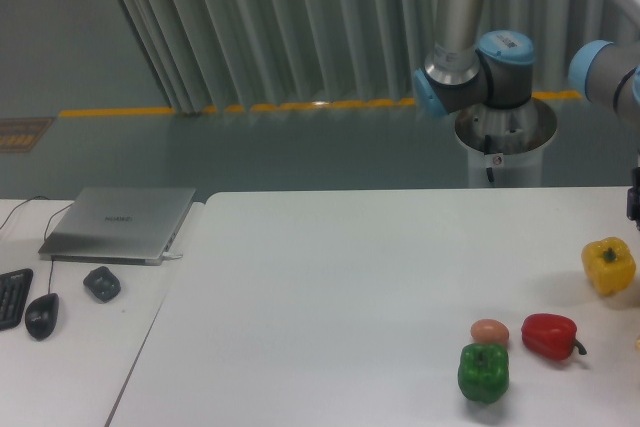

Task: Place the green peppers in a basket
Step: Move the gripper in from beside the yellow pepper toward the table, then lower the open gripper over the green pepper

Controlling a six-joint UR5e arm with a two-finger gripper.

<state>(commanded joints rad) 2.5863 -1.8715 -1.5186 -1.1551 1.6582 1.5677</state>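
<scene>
Green pepper (pixel 483 372) sits on the bench (pixel 330 287), front right, stem facing up, blocky with no real long axis. A brownish egg-shaped item (pixel 489 331) touches or nearly touches it just behind; red pepper (pixel 550 336) is close on its right, yellow pepper (pixel 608 265) further back right. The arm (pixel 480 67) is up at the rear right, and only a dark sliver shows at the right edge, so I can't tell the state of the jaws. The pepper lies forward and left of that edge. No basket in frame. Probably the approach stage, nothing grasped yet.
</scene>
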